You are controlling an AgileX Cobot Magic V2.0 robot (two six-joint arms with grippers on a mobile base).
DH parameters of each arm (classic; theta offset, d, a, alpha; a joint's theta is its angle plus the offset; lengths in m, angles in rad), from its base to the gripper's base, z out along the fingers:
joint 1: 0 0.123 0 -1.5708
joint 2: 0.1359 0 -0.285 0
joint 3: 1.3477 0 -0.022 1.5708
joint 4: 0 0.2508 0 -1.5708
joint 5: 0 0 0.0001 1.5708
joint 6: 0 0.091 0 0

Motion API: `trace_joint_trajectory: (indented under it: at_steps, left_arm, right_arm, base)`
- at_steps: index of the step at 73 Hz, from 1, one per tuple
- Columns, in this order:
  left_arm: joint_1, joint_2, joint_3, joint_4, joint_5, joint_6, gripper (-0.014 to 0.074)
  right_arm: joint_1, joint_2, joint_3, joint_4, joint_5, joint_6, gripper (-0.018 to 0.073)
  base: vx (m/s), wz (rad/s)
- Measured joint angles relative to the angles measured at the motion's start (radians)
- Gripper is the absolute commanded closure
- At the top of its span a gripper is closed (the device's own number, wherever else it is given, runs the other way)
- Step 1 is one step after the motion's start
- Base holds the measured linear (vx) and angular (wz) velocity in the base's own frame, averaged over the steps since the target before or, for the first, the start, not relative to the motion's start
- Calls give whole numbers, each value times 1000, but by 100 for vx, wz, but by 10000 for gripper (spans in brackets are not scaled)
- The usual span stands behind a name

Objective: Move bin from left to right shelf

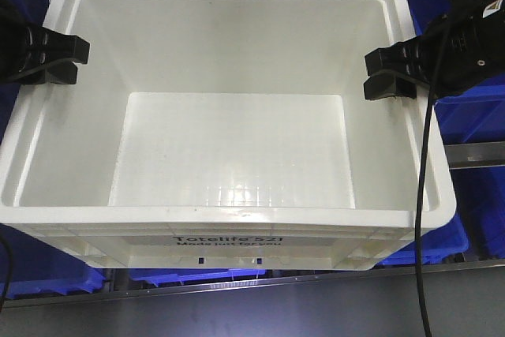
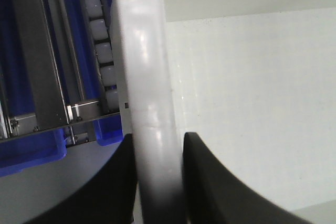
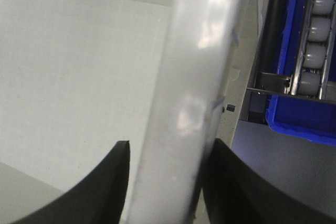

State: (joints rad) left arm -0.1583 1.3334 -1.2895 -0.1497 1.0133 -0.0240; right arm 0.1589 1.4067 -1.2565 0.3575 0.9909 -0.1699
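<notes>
The left gripper (image 1: 69, 61) is clenched on the rim of the white bin (image 1: 229, 147), one finger inside the wall and one outside; the right gripper (image 1: 377, 74) pinches the opposite rim likewise. The bin spans the space between them (printed side towards the camera). Outward of each gripper lie blue bins (image 1: 473, 108) and a roller track (image 2: 100, 30)

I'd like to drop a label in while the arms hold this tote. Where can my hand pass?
Inside the bin, the floor is bare between its four walls; the near and far rims are free. Crowded: the left gripper and right gripper clamp the side rims, with blue bins outside.
</notes>
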Motion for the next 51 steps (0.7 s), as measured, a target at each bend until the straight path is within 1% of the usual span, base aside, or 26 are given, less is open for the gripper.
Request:
trace_joint_trajectory:
  at_steps: [19, 51]
  left_arm:
    - [0, 0, 0, 0, 0, 0, 603]
    - [0, 0, 0, 0, 0, 0, 603]
  right_arm:
    - [0, 0, 0, 1, 0, 0, 564]
    - [0, 0, 0, 1, 0, 0, 564]
  base:
    - [-11, -18]
    - [-8, -31]
